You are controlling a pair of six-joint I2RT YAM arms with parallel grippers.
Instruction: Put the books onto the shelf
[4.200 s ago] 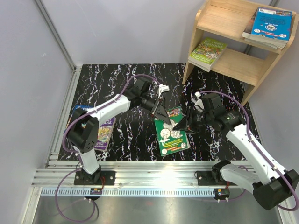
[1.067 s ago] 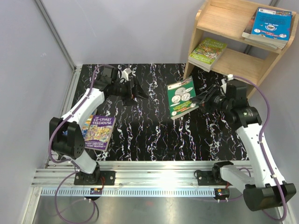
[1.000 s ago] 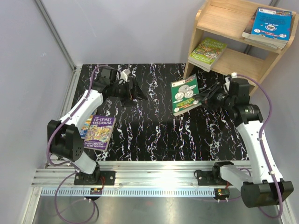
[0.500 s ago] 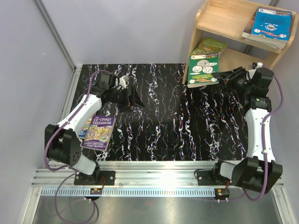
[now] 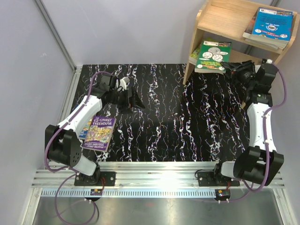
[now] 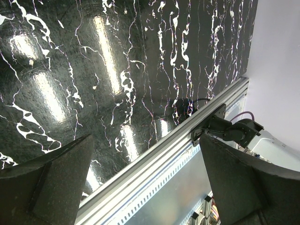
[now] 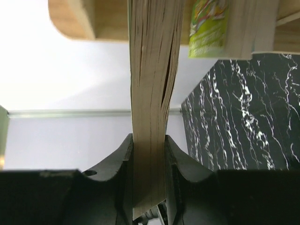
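The right gripper [image 5: 229,71] is clamped on the page edge of the green book [image 5: 213,55], holding it at the shelf [image 5: 220,21], far right, over the lower tier. The left gripper [image 5: 133,99] stands wide open and empty. Held by one edge only, the book may sag and strike the paperback [image 7: 208,28] overhanging that tier, dislodging it.

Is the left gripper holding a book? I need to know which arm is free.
No, the left gripper stands wide open above the black tabletop, nothing between its jaws.

Blue book [image 5: 85,127] mostly under purple book [image 5: 100,132]
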